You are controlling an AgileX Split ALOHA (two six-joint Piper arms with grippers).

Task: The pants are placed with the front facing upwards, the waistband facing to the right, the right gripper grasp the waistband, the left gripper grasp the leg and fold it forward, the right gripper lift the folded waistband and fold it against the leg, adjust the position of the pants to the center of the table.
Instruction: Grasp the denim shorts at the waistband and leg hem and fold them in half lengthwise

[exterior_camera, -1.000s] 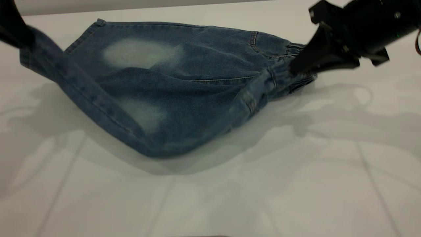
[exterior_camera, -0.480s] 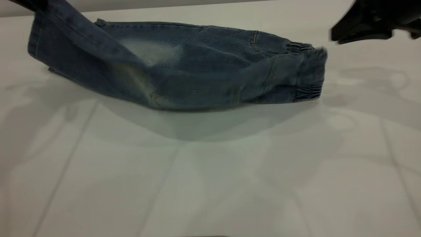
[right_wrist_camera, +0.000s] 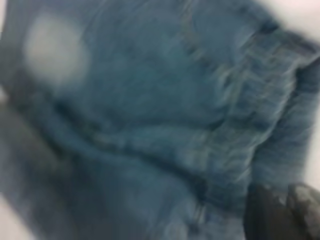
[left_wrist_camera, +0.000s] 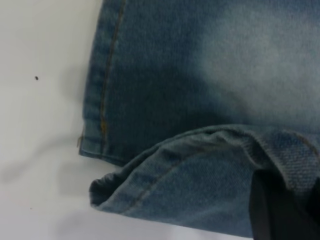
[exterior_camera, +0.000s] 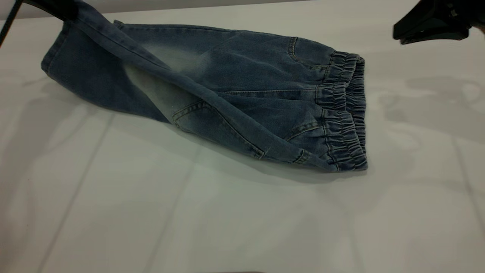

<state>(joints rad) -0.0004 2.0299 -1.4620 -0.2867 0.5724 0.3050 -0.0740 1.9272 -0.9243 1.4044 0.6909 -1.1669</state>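
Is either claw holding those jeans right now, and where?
The left gripper holds the pants by a raised leg hem. The right gripper holds nothing, hanging apart from the waistband.

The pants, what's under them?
The white table lies under the pants. One leg is folded over, so denim covers denim there. The left gripper lifts the hem. Whatever else is beneath the cloth is hidden.

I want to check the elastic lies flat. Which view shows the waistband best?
The exterior view: the whole waistband lies sharp and unobstructed on the table. The right wrist view shows it only smeared; the left wrist view shows none.
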